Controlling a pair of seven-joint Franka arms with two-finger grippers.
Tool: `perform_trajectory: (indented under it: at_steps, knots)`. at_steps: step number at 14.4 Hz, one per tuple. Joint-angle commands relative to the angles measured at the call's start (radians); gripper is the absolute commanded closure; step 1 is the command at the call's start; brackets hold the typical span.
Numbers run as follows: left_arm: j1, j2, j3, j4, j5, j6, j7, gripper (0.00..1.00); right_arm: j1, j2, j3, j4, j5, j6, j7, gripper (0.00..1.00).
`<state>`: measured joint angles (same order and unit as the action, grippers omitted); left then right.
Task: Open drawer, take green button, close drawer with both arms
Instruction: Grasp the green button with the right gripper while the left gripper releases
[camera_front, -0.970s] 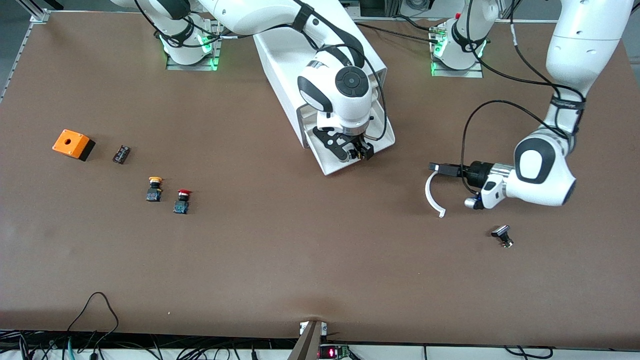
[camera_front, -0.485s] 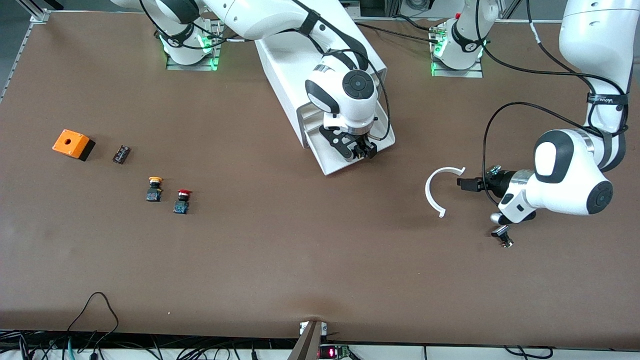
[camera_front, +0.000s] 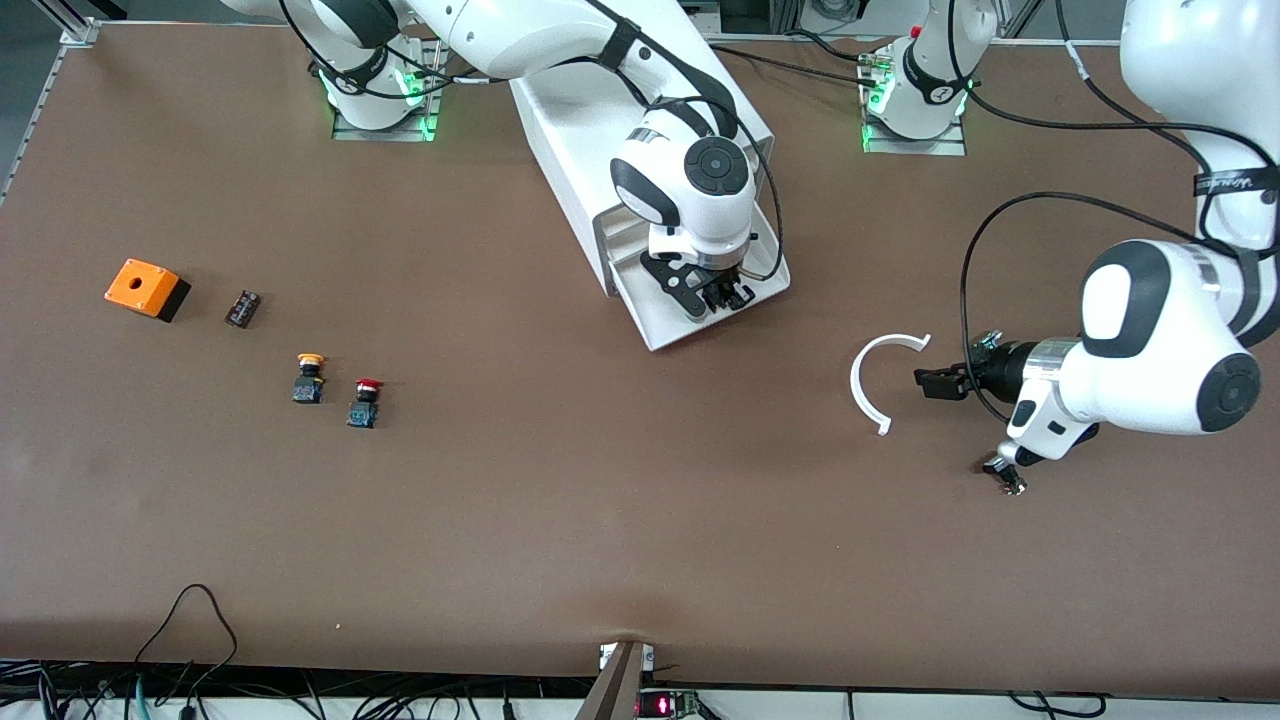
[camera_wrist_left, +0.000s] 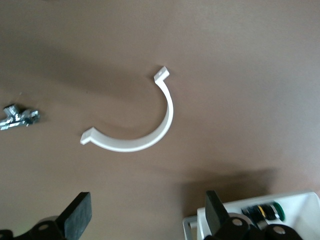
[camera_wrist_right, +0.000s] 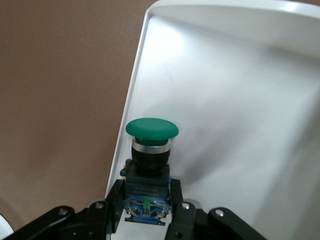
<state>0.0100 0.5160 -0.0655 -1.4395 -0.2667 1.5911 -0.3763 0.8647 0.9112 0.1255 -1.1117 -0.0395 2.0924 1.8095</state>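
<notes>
Now your right gripper (camera_wrist_right: 146, 210) has clamped the green button (camera_wrist_right: 151, 150) inside the open drawer (camera_front: 700, 310); lift next. Your left gripper (camera_wrist_left: 145, 220) has backed off the white clip (camera_wrist_left: 135, 122), fingers spread.

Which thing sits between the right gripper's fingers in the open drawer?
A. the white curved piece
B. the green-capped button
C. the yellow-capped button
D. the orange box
B: the right wrist view shows the right gripper closed on the blue and black body of the green-capped button, inside the white drawer.
</notes>
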Motion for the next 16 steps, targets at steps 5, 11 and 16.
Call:
perform_trajectory:
  at_steps: [5, 11, 16]
  knots:
    - [-0.042, -0.005, -0.005, 0.067, 0.082, -0.057, -0.159, 0.0, 0.004, -0.005, -0.015, 0.032, -0.016, -0.025, 0.007, 1.0]
    - [-0.148, -0.005, -0.043, -0.057, 0.136, 0.105, -0.305, 0.01, -0.058, -0.063, -0.011, 0.099, -0.011, -0.153, -0.094, 1.0]
    - [-0.148, -0.062, -0.135, -0.348, 0.135, 0.47, -0.384, 0.01, -0.156, -0.138, -0.01, 0.095, -0.007, -0.245, -0.54, 1.0]
